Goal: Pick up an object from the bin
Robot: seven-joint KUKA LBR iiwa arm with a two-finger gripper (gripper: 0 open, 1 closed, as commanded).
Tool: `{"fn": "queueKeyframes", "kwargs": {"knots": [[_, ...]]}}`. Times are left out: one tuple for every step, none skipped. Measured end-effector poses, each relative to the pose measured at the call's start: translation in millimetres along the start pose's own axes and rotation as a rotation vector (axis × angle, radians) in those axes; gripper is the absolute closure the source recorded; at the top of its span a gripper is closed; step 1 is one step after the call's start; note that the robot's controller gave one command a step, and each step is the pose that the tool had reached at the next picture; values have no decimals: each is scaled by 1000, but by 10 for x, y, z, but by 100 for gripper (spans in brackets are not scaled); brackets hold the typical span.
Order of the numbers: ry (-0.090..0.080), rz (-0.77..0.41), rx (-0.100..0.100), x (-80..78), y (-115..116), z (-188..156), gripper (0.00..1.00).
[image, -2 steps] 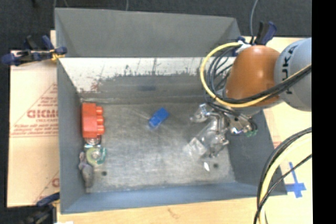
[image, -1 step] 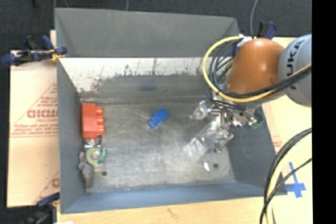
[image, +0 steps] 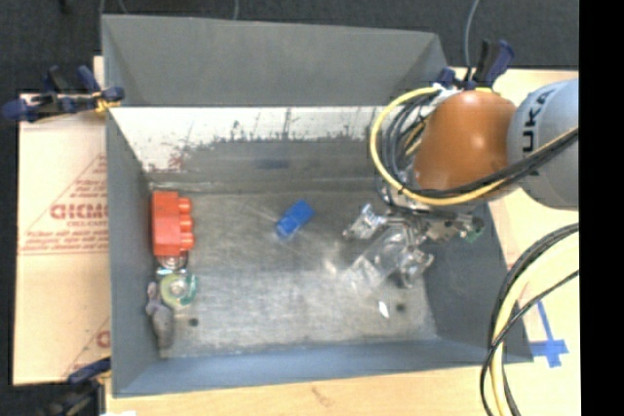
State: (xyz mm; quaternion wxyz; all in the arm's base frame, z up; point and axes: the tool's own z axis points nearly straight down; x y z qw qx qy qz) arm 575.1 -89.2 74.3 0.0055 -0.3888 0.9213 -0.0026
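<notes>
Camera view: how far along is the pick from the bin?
Done: the gripper sits low at the right side of the grey metal bin. In hand: I can't tell that it holds anything. Left: grasp and lift; the small blue block mid-bin and the red plastic block at the left wall lie on the floor.

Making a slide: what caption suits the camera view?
The gripper hangs over the bin's right side; a blue block lies mid-floor, a red block by the left wall.

Lit evenly from above, with pale glare on far wall of bin (image: pixel 263 127) and faint floor shadows.
</notes>
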Motion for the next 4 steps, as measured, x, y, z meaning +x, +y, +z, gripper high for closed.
{"fn": "queueKeyframes", "kwargs": {"knots": [[0, -215, 7, -84, 34, -6, 0], [-8, -213, 7, -120, 39, -33, 100], [5, -207, -6, -121, 21, -294, 100], [4, -202, -3, -128, -2, -1049, 100]]}}
